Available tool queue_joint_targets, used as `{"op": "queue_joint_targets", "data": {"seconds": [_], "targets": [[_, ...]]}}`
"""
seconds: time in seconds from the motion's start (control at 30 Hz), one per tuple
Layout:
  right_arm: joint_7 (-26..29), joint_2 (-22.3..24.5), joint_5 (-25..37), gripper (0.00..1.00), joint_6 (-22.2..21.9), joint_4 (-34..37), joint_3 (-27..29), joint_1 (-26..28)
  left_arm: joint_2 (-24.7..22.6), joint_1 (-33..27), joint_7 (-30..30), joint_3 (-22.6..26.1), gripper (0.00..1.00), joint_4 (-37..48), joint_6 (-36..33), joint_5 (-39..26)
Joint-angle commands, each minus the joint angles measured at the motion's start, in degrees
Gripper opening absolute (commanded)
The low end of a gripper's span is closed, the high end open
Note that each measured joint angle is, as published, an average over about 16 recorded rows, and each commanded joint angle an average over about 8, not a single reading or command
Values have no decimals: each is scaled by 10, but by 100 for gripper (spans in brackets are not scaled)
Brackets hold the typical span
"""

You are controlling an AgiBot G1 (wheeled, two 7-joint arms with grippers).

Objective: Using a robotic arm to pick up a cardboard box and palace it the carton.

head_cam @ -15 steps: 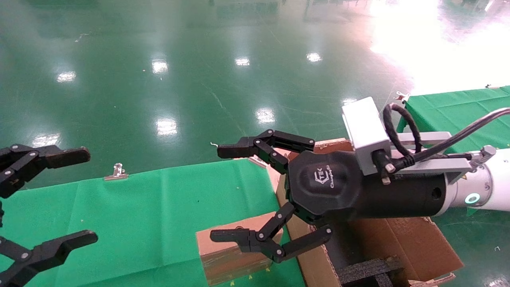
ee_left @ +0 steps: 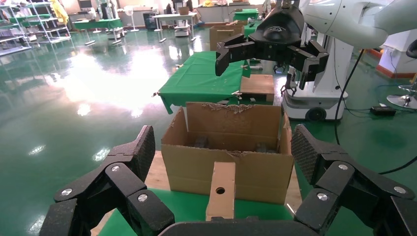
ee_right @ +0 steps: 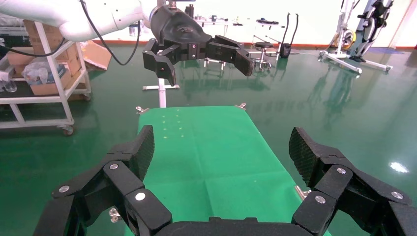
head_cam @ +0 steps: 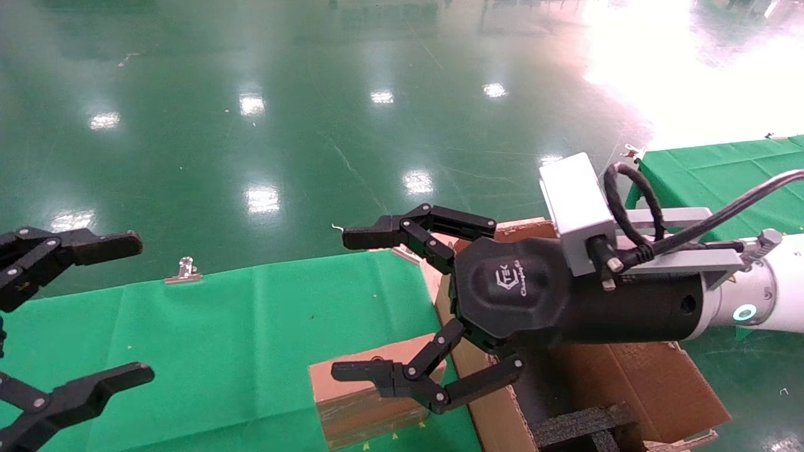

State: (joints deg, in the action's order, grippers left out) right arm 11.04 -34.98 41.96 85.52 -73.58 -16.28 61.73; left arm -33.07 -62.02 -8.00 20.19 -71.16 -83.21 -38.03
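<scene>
The robotic arm [head_cam: 772,295], my right one, reaches in from the right. Its gripper [head_cam: 348,304] is open and empty, held above the table with its lower finger in front of the cardboard box [head_cam: 364,395]. The box stands on the green cloth against the carton's [head_cam: 634,376] left wall. In the left wrist view the box [ee_left: 221,189] shows a round hole, in front of the carton [ee_left: 226,162]. My left gripper [head_cam: 135,307] is open and empty at the far left. The right wrist view shows the right gripper [ee_right: 222,147] open over bare green cloth; the box is hidden there.
Black foam inserts [head_cam: 578,427] lie inside the carton. A metal clip [head_cam: 183,271] holds the cloth at the table's far edge. A second green-covered table [head_cam: 710,169] stands at the back right. Glossy green floor lies beyond.
</scene>
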Motion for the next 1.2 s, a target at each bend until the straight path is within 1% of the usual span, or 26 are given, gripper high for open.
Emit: {"op": "queue_joint_targets", "data": {"seconds": [0.03,0.13,0.17,0.37,0.5,0.67,0.87,1.03,1.2], "targets": [[0,0,0,100,0,0,0,0,0,0,0,0,39,0,0,0],[0,0,0,100,0,0,0,0,0,0,0,0,3,0,0,0],[0,0,0,100,0,0,0,0,0,0,0,0,0,0,0,0],[0,2,6,100,1,-1,-2,1,0,0,0,0,0,0,0,0],[7,4,38,100,7,-6,-17,16,0,0,0,0,0,0,0,0],[28,-2,121,100,21,-11,-58,62,0,0,0,0,0,0,0,0],[49,-31,241,100,32,-11,-117,127,0,0,0,0,0,0,0,0],[47,-63,324,100,36,-2,-162,166,0,0,0,0,0,0,0,0],[34,-96,390,100,40,16,-205,196,0,0,0,0,0,0,0,0]]}}
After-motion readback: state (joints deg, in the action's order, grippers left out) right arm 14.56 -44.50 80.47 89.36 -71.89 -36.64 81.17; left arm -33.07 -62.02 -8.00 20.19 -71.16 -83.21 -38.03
